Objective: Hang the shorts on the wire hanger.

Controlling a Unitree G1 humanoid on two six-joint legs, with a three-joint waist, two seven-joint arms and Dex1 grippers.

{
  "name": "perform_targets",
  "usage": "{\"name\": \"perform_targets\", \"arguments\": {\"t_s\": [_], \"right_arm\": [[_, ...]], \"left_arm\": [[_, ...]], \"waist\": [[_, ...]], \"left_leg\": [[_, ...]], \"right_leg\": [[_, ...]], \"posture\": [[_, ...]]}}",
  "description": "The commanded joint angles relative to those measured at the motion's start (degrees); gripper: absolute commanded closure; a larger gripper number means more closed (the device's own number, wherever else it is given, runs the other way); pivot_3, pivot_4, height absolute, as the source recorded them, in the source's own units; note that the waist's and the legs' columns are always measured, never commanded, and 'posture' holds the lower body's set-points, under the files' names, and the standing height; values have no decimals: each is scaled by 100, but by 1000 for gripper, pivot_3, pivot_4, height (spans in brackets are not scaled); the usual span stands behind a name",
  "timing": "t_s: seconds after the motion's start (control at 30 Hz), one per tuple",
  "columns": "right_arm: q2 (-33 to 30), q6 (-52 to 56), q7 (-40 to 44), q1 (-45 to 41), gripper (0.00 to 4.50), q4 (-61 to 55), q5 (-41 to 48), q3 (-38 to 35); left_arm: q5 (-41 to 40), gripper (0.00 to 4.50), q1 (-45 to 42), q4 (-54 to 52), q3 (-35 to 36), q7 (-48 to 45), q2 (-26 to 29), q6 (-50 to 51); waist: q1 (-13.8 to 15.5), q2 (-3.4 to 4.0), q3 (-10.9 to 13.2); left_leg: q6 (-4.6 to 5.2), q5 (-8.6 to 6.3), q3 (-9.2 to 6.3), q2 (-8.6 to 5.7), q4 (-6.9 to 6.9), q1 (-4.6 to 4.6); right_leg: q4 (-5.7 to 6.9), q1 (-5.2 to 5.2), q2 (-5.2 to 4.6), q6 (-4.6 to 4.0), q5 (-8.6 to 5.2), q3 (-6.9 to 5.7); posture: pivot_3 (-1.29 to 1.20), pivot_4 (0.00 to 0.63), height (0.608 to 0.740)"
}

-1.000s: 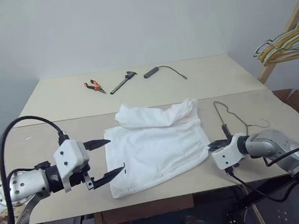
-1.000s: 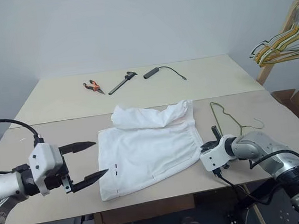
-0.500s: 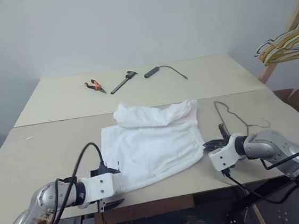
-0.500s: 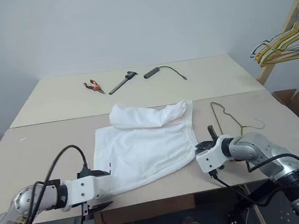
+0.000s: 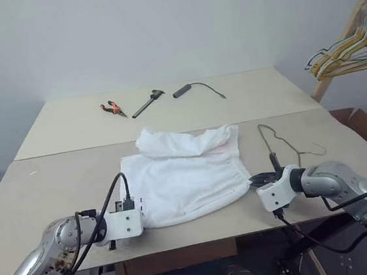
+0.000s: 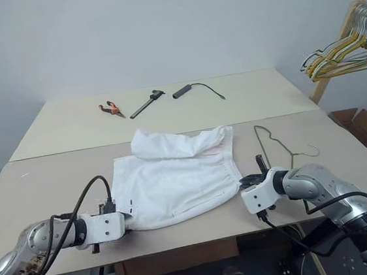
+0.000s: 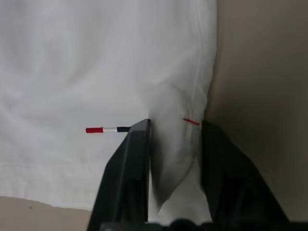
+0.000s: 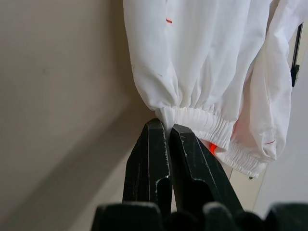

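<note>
No readable text or labels.

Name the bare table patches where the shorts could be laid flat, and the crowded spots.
Free: the table left of the shorts, and the far right corner past the cable. Crowded: the far strip with pliers and caliper; the wire hanger right of the shorts.

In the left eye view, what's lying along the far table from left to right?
Pliers → a dark clamp-like tool → a small dark block with a cable.
</note>
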Motion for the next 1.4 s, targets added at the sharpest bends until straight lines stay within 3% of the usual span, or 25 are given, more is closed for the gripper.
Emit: {"name": "perform_targets", "arguments": {"t_s": [0.03,0.07,0.23,0.3,0.4,0.5,0.63,0.73,0.83,0.93,1.07,1.2,1.33,1.4], "right_arm": [[-104,-26,-2,-112,4500,-137,160,-251],[-102,-65,23,-167,4500,-124,218,-247],[85,66,432,-545,4500,-59,1041,-272],[392,481,559,-926,4500,43,1476,-333],[1150,1255,230,-2187,4500,718,1519,-445],[1841,1663,-826,-3546,4500,1919,1010,-467],[2704,2014,-3653,-5557,4500,4174,521,-704],[2906,1622,-5249,-6265,4500,5156,595,-1026],[2843,858,-5981,-6379,4500,5573,627,-1103],[2677,184,-5888,-6026,4500,5700,605,-954],[2359,-997,-4694,-5019,4500,5532,683,-593],[2010,-2166,-3039,-4085,4500,5263,994,-195],[1894,-2647,-1502,-3605,4500,5100,1584,-52],[1821,-2820,-791,-3395,4500,5046,1749,80]], "left_arm": [[51,4099,-114,258,236,5,141,-139],[-32,4450,-192,350,273,-44,157,-274],[-381,4484,-1063,1077,465,-197,68,-537],[-374,4484,-1918,1685,506,115,-272,-467],[-43,4484,-3774,3151,542,1133,-1004,-364],[205,4484,-5403,4651,569,2049,-1531,-316],[562,4484,-7729,7083,717,4332,-2033,-1165],[836,4484,-8704,8126,707,5932,-2087,-2037],[832,4484,-9038,8519,811,6798,-2113,-2852],[862,4484,-8698,8406,694,6625,-2007,-3878],[-368,4484,-6881,6813,755,4248,-1920,-4599],[-2121,4484,-3894,3191,741,2269,-1087,-3029],[-3032,4484,-1929,978,1267,1479,-294,-1586],[-3369,4484,-949,251,1686,916,223,-1054]], "waist": [[-32,0,-1],[-39,-1,-1],[-45,-2,-1],[-36,-5,-1],[-38,-13,0],[-86,-20,-5],[-182,-21,-6],[-189,-26,-19],[-193,-27,-20],[-223,-27,-20],[-321,-16,-56],[-629,-14,-56],[-866,-11,-52],[-960,-5,-47]], "left_leg": [[0,0,0,0,0,0],[0,0,0,0,0,0],[1,0,0,0,0,-2],[1,0,-2,-1,1,-1],[1,1,-10,-3,20,-5],[-7,7,-22,-10,27,-28],[-10,8,-33,-17,10,-81],[-119,70,-39,-20,-1,-224],[-144,75,-23,-33,-42,-293],[-144,75,-3,-63,-65,-322],[-129,71,3,-86,-59,-317],[-114,75,-7,-83,-28,-324],[-43,35,-46,-71,34,-340],[-32,29,-43,-70,26,-273]], "right_leg": [[0,0,0,0,0,0],[0,0,-1,1,0,0],[-1,-2,0,1,2,0],[0,1,1,14,10,-2],[0,6,5,11,55,-6],[-12,-10,8,2,91,-8],[-4,-83,-5,-1,95,-15],[59,-259,-14,-10,103,-16],[86,-371,-36,-10,103,-18],[72,-408,-73,-6,104,-28],[58,-385,-96,15,107,-29],[48,-362,-95,29,107,-23],[77,-366,-87,39,110,-11],[77,-295,-82,40,122,-5]], "posture": [[-8,3,740],[-6,0,740],[7,0,740],[11,0,740],[7,0,740],[0,0,740],[-1,0,740],[0,0,740],[-4,0,740],[-7,0,740],[-13,0,740],[-12,0,740],[6,0,740],[16,0,740]]}}
